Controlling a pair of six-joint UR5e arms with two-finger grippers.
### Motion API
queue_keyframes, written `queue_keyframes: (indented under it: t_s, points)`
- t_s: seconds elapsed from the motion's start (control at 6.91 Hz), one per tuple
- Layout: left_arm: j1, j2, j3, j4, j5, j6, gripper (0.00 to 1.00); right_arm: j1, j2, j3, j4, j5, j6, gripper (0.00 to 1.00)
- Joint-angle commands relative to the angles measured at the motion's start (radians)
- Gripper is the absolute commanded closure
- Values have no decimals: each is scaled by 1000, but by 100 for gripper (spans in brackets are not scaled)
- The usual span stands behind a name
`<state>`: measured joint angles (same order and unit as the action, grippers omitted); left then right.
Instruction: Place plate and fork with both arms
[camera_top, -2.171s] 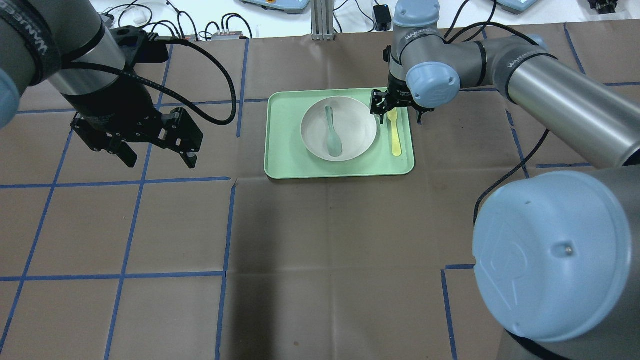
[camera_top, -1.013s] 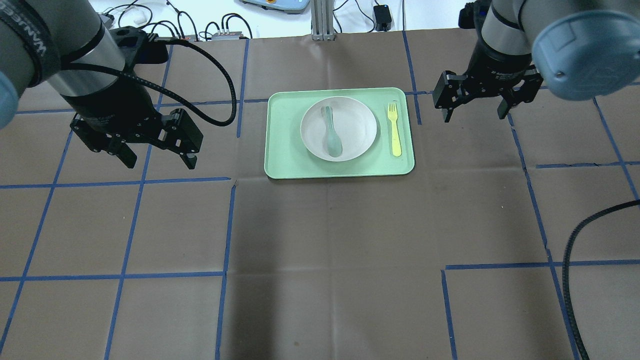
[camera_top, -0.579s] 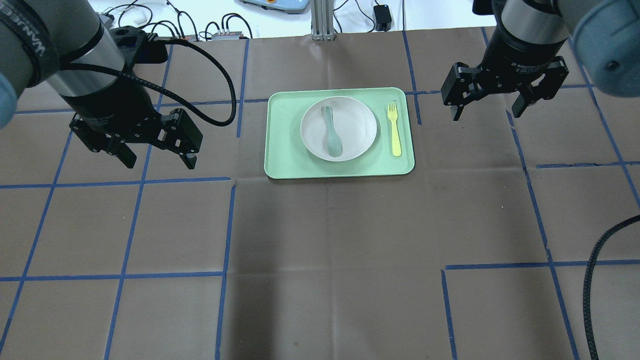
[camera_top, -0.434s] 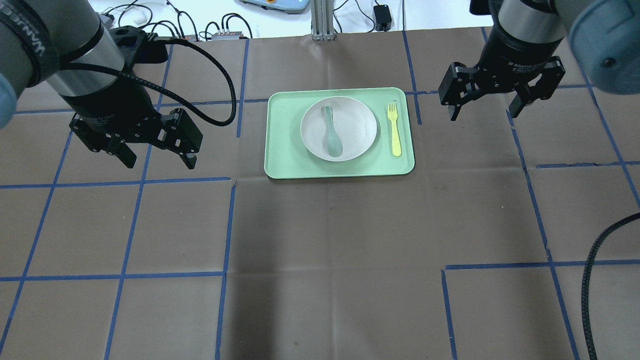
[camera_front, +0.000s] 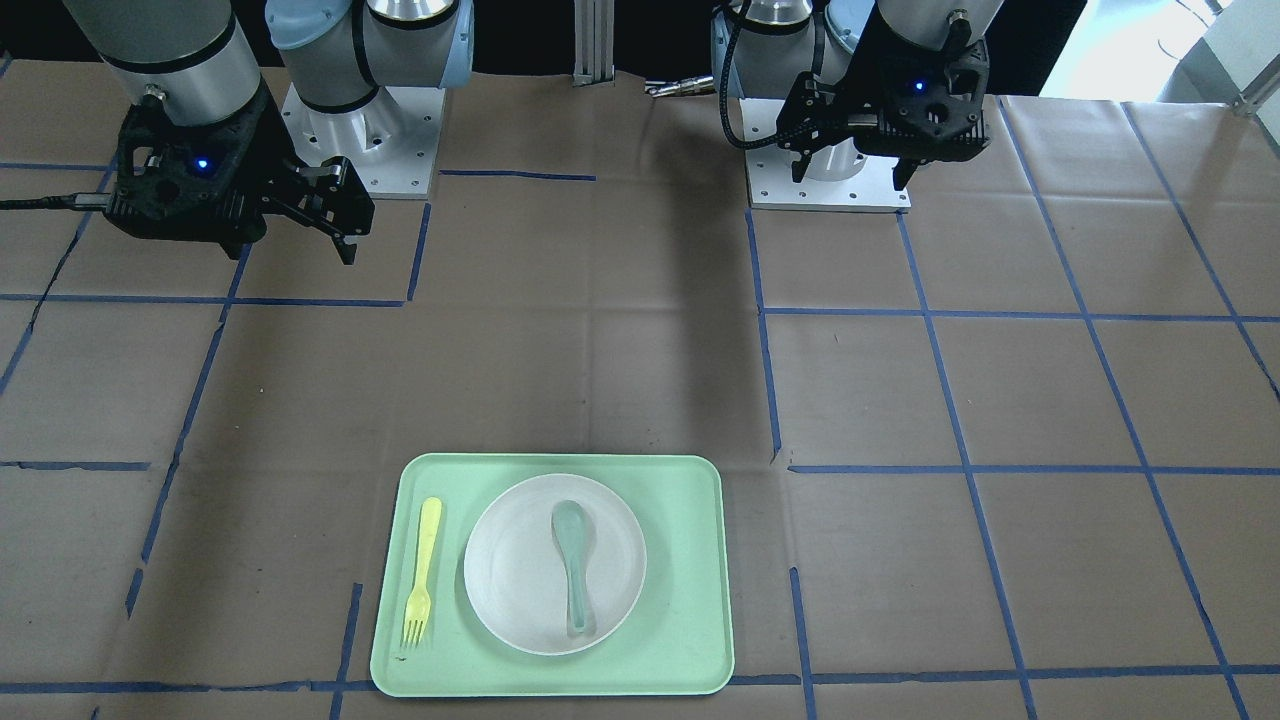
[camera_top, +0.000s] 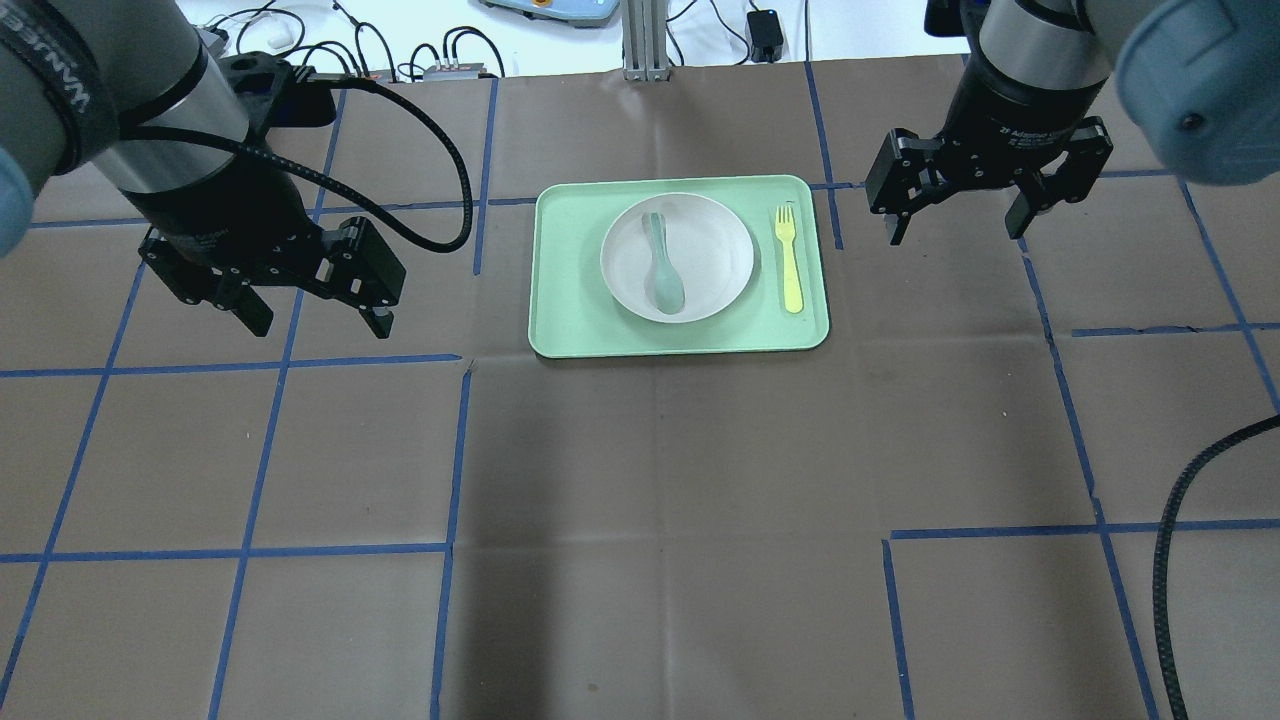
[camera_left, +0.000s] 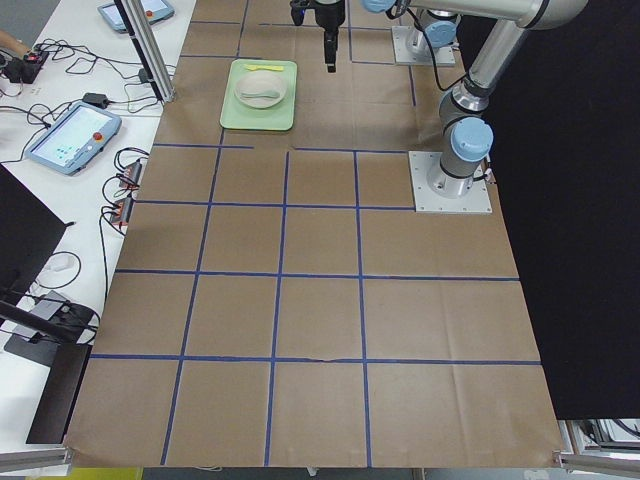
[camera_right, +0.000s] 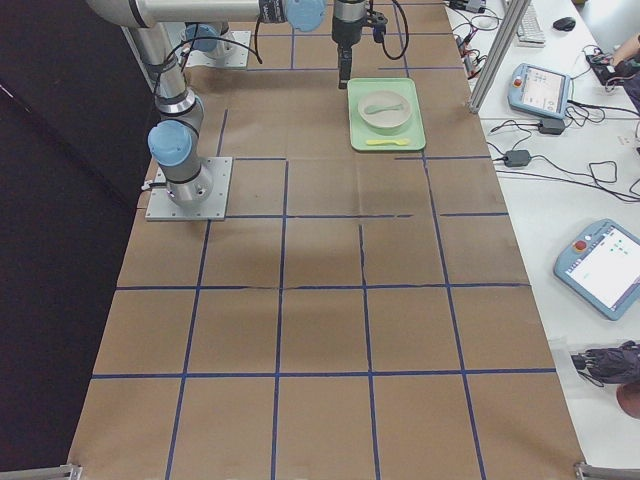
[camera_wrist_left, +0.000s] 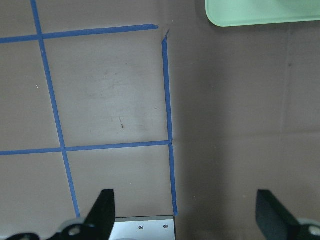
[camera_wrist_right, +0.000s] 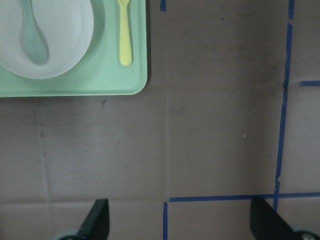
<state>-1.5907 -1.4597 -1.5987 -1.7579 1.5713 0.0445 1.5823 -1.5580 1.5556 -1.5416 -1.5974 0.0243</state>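
The off-white plate (camera_top: 715, 255) sits in the middle of the mint-green tray (camera_top: 570, 300), with a grey-green spoon (camera_top: 665, 270) lying in it. The pale-yellow fork (camera_top: 788, 262) lies on the tray to the plate's right, tines toward the far edge. My left gripper (camera_top: 320, 325) is open and empty, above the table left of the tray. My right gripper (camera_top: 955, 232) is open and empty, above the table right of the tray. In the front view the fork (camera_front: 422, 570) lies left of the plate (camera_front: 510, 570). The right wrist view shows the plate (camera_wrist_right: 65, 45) and the fork (camera_wrist_right: 125, 35).
The table is covered in brown paper with a blue tape grid. Cables and tablets (camera_top: 450, 65) lie beyond its far edge. The left wrist view shows only a corner of the tray (camera_wrist_left: 260, 12). A black cable (camera_top: 1170, 560) hangs at the near right.
My right gripper was low over the fork's tines; it has risen and moved right, off the tray, open and empty. The fork stays on the tray. The left arm has not moved.
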Motion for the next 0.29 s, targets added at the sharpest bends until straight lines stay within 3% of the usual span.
queue_keyframes:
  t_s: [0.0,0.14]
  points:
    - [0,2,-1,2,-1,0,0,1,-1,0,-2,1,0,0]
    - [0,2,-3,2,-1,0,0,1,-1,0,-2,1,0,0]
